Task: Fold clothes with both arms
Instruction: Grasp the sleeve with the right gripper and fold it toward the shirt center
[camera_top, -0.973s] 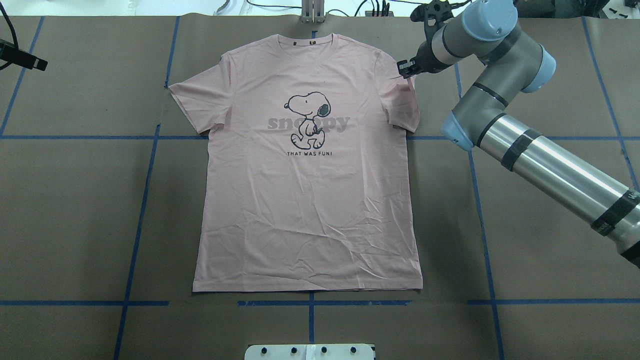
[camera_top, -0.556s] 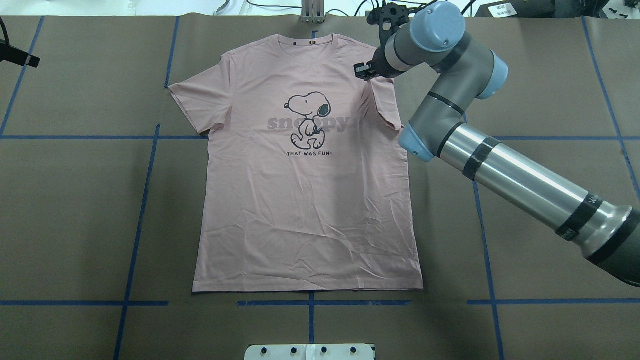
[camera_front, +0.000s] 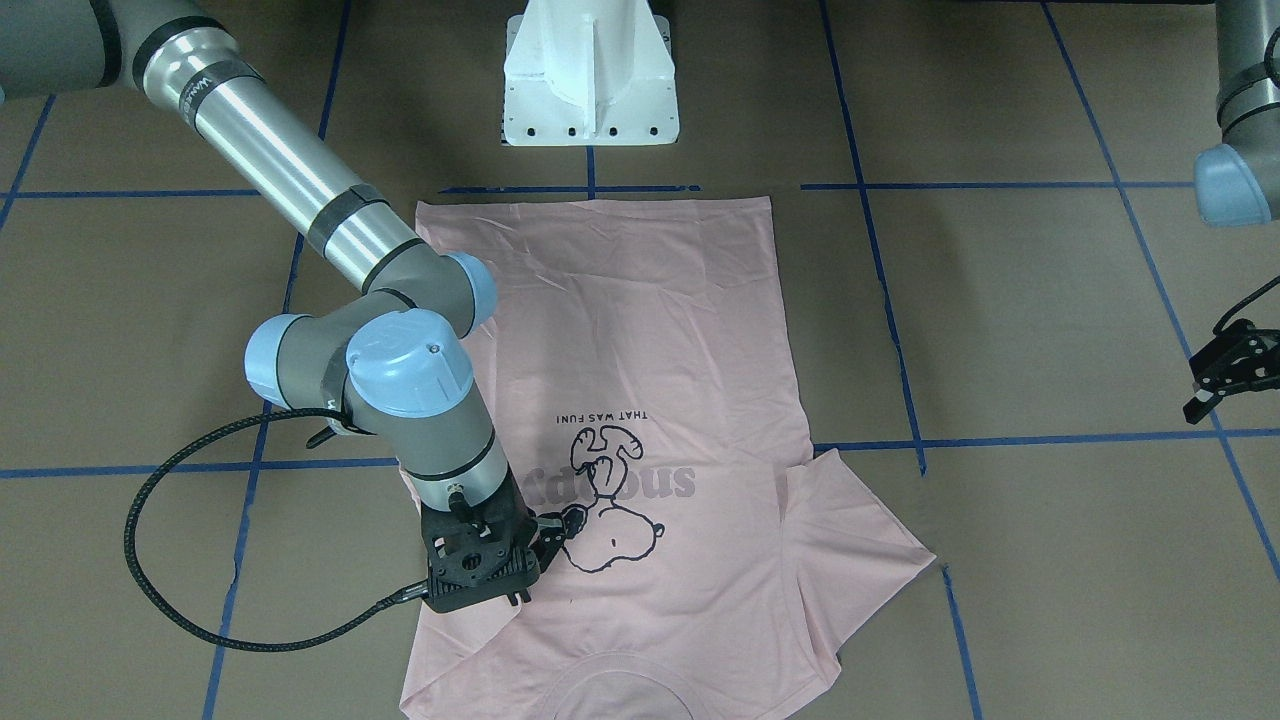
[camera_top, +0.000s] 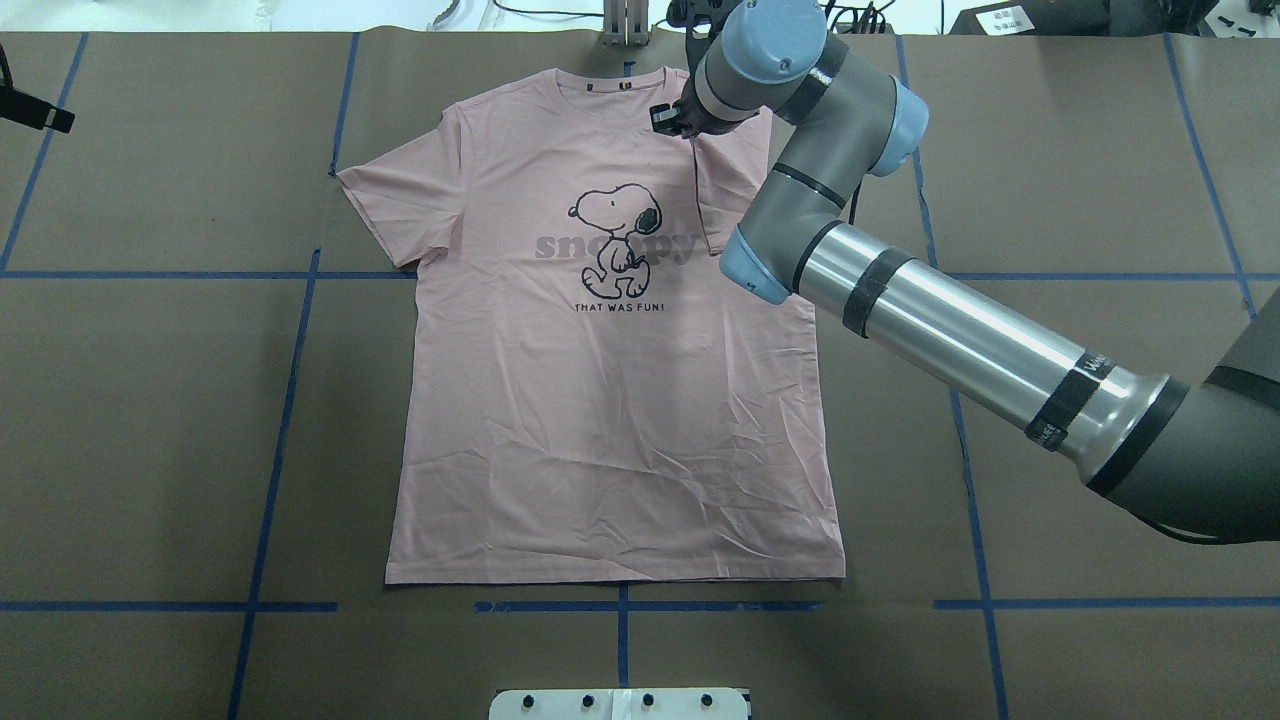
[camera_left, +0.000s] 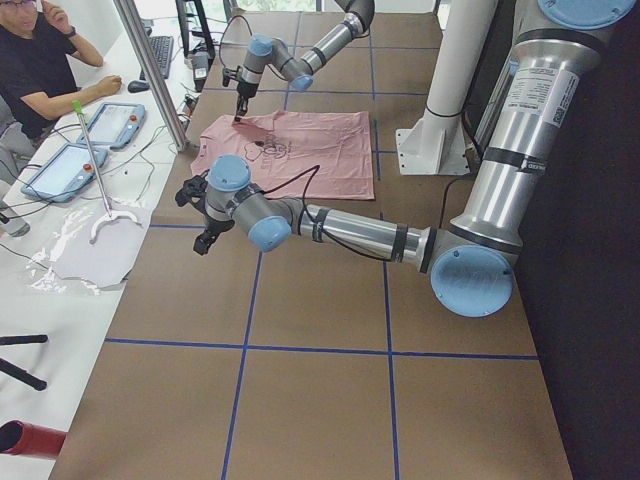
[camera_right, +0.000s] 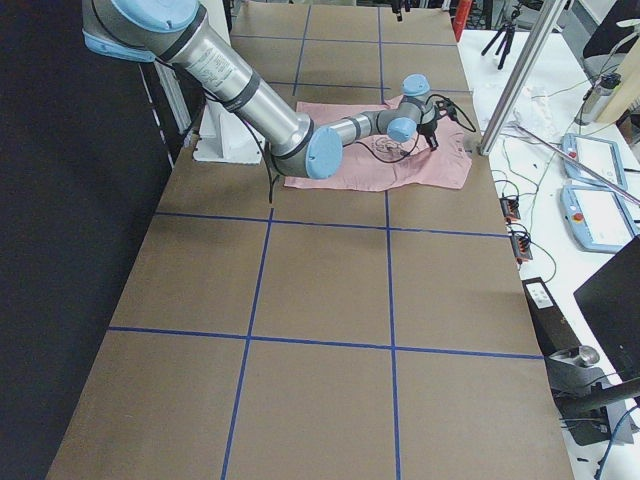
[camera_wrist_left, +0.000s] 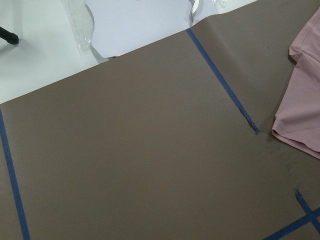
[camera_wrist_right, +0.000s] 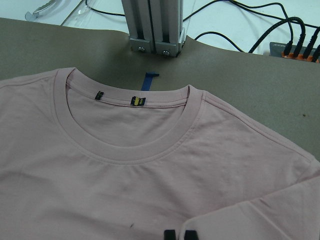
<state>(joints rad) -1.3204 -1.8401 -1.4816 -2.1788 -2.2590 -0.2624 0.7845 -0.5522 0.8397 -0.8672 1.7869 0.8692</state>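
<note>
Currently the pink Snoopy T-shirt (camera_top: 610, 430) is laid flat, print side up, in the ctr of the desk. Its collar (camera_top: 620, 88) is turned toward the far edge, i.e. the operators' side, and its hem toward the edge by the white pedestal base (camera_front: 590, 75).

The right gripper (camera_top: 668, 120) is held low over the shirt's upper chest, just beside the collar, w/ its fingers pinched together on the edge of the right sleeve (camera_top: 725, 190). That sleeve is raised off the desk and draped inward over the chest, its lower corner just beside the end of the grey "snoopy" lettering (camera_top: 615, 247). From the right wrist cam the two black fingertips (camera_wrist_right: 170, 234) are seen close together at a fold of pink fabric.

The left sleeve (camera_top: 385, 205) is spread flat toward the desk's left end. The left gripper (camera_front: 1200, 395) is held above the brown paper (camera_top: 150, 420) near the far left corner, well apart from the shirt. Its jaws are seen apart and nothing is gripped. From the left wrist cam only a bit of pink fabric is caught at the side, near the blue tape lines (camera_wrist_left: 220, 80).

An operator (camera_left: 40, 60) is seated at a white bench beyond the far edge.
</note>
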